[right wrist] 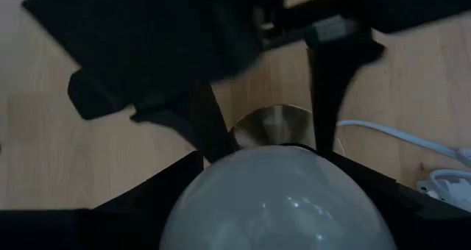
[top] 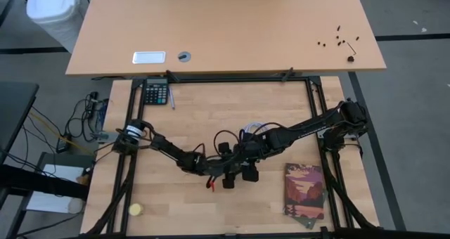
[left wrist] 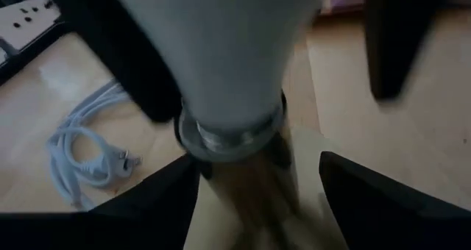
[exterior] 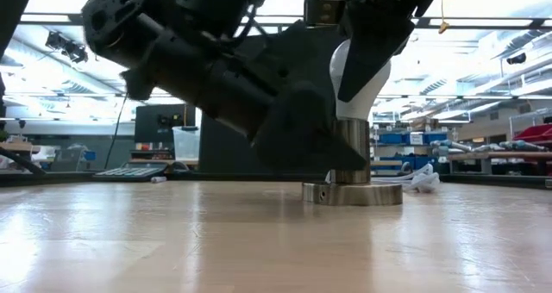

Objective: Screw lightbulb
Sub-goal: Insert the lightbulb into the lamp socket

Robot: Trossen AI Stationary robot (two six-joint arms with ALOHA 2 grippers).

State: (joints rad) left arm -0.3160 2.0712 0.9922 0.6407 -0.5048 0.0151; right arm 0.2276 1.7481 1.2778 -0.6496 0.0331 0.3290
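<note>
Fingers (right wrist: 346, 95) flank lightbulb (right wrist: 276, 198); low view shows socket (exterior: 352, 192).

You're in a lab-like workshop: ceiling strip lights (exterior: 483, 47) across the frame's top, blue bins (exterior: 405, 139) on benches at right.

Work surface: light wood-plank table (top: 190, 126) inside a black frame. Directly on it: calculator (top: 155, 93) at the far left corner, with a pen (top: 171, 98) just beside it; small yellow ball (top: 135, 209) near the near left corner; illustrated booklet (top: 304, 190) toward the near right corner; round metallic socket disc (exterior: 352, 192) mid-table; coiled white cable (left wrist: 88, 143) near the disc.
</note>
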